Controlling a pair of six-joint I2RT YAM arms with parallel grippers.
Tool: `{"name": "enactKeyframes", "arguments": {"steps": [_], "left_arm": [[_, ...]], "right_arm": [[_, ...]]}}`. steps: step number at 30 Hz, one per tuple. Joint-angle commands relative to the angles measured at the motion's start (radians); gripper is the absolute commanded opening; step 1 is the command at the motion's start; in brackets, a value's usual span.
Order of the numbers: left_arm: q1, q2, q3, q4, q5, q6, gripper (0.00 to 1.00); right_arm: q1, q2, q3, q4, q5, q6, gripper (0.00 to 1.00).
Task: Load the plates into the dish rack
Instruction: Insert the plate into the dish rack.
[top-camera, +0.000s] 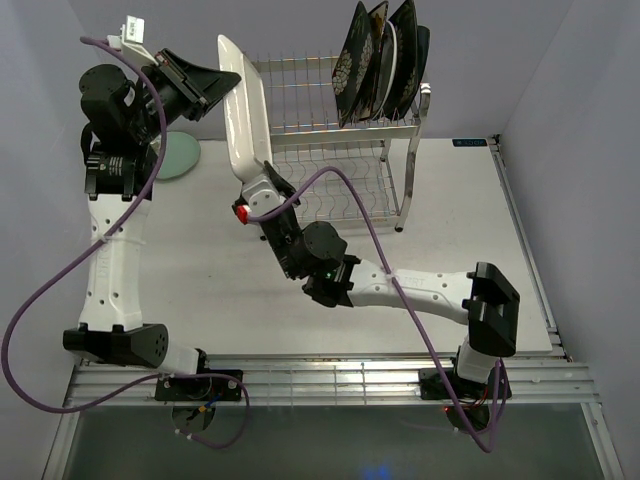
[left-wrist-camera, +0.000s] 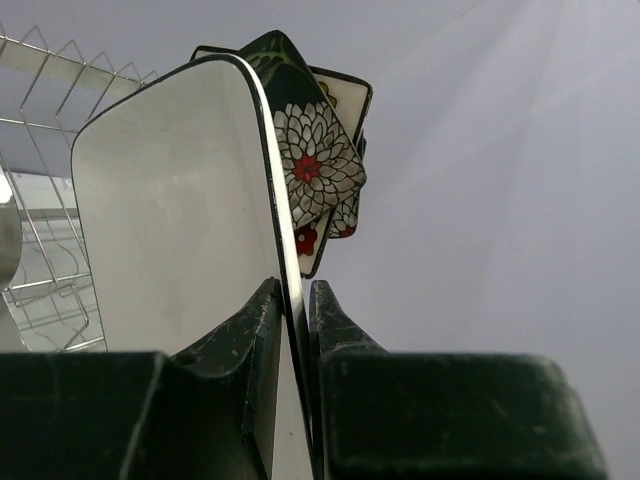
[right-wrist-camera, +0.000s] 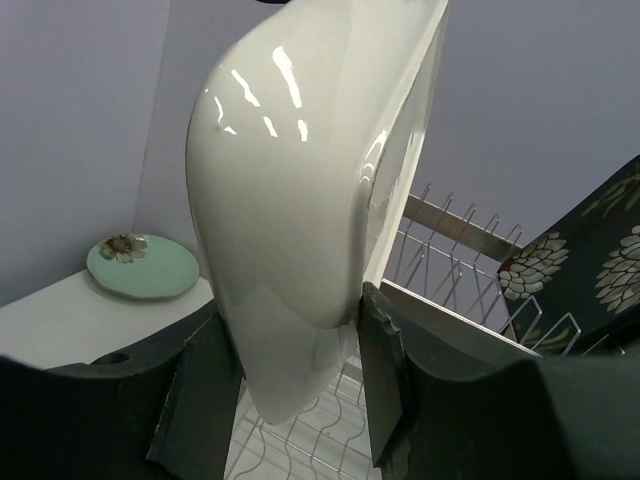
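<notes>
Holding white rectangular plate (top-camera: 245, 115) on edge, in air just left of dish rack (top-camera: 340, 130). Left gripper (left-wrist-camera: 295, 312) clamped on rim; right gripper (right-wrist-camera: 298, 332) clamped on opposite end. Risk: arms diverge, so plate twists, slips or clips rack wire. Slot alignment unclear from these views.

I hold the rectangular plate (top-camera: 245, 110) left of the dish rack (top-camera: 330, 170); other plates (top-camera: 385, 60) stand in its top tier.

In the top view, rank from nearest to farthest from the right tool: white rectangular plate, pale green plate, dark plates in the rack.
1. white rectangular plate: held in the right tool.
2. pale green plate: on the table, to its left.
3. dark plates: standing in the rack, far right.
</notes>
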Motion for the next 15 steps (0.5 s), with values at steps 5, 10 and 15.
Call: {"name": "enactKeyframes", "arguments": {"steps": [5,10,15], "left_arm": [[-0.029,0.1,0.084,0.145,0.143,-0.055,0.0],[-0.069,0.184,0.162,0.168,0.128,-0.063,0.0],[-0.09,0.309,0.307,0.175,0.137,-0.092,0.0]], "right_arm": [[-0.053,-0.11,0.125,0.094,-0.192,0.063,0.17],[-0.105,-0.12,0.149,0.038,-0.21,0.089,0.17],[-0.145,-0.11,0.198,-0.01,-0.229,0.103,0.17]]}}
